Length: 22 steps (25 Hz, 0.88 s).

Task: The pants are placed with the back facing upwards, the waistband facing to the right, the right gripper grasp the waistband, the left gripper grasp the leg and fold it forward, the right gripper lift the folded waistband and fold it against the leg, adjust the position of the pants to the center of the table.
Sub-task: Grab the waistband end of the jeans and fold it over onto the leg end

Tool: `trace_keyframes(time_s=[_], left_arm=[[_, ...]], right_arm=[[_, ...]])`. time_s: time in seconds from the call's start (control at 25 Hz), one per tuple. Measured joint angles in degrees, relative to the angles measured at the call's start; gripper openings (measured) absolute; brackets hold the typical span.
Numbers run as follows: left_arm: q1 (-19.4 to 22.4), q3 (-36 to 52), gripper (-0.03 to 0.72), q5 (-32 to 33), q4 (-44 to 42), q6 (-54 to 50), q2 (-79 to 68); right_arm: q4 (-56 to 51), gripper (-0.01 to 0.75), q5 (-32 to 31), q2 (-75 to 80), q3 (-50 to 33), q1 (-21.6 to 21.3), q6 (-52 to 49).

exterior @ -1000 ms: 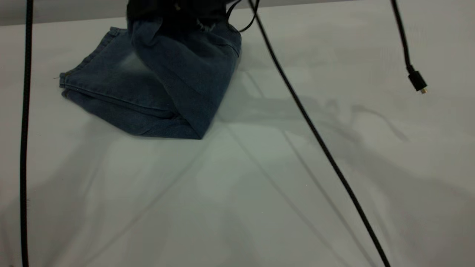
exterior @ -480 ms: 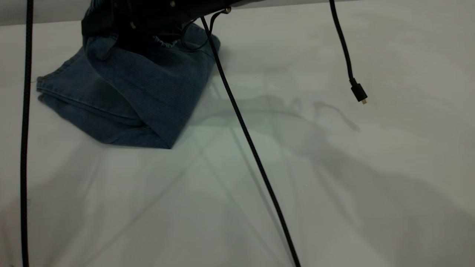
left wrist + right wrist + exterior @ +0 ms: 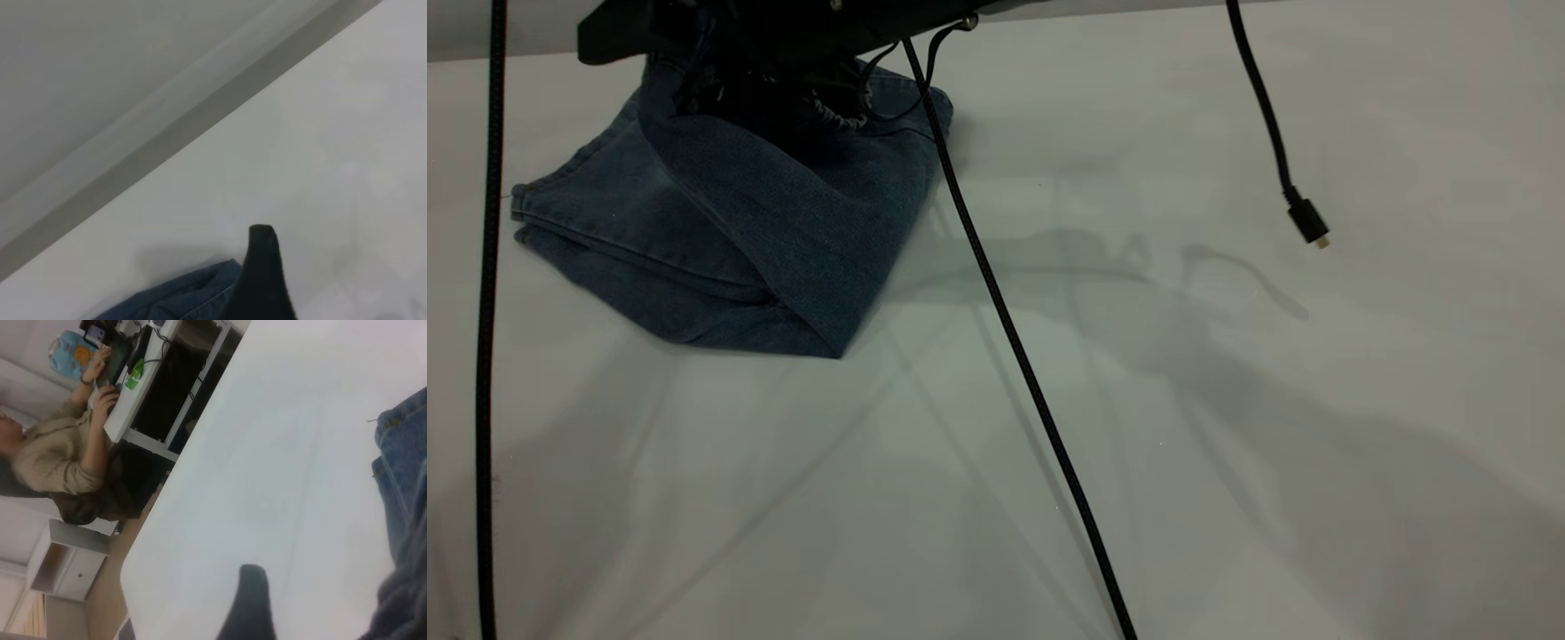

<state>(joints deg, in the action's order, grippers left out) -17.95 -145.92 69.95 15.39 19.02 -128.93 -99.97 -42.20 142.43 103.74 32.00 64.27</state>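
We judge both folds nearly done: the pants (image 3: 720, 240) lie doubled at the table's (image 3: 1227, 444) far left, the waistband (image 3: 840, 111) under the right gripper (image 3: 783, 80), whose jaw state we cannot tell, with centring left.

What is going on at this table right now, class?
A robot arm is folding a pair of blue denim pants on the white table. Its gripper is at the gathered waistband, which is lifted over the folded legs near the table's far left. Whether the gripper is shut cannot be seen. Loose black cables hang across the view.
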Motion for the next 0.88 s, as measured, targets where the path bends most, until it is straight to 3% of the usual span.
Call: trace_keyframes(time_s=[0.88], left_arm=[[0.0,0.0,0.551,0.0,0.0,0.0,0.0]], right_arm=[[0.2,0.570,-16.0,-0.3,0.1,0.1,-1.2]])
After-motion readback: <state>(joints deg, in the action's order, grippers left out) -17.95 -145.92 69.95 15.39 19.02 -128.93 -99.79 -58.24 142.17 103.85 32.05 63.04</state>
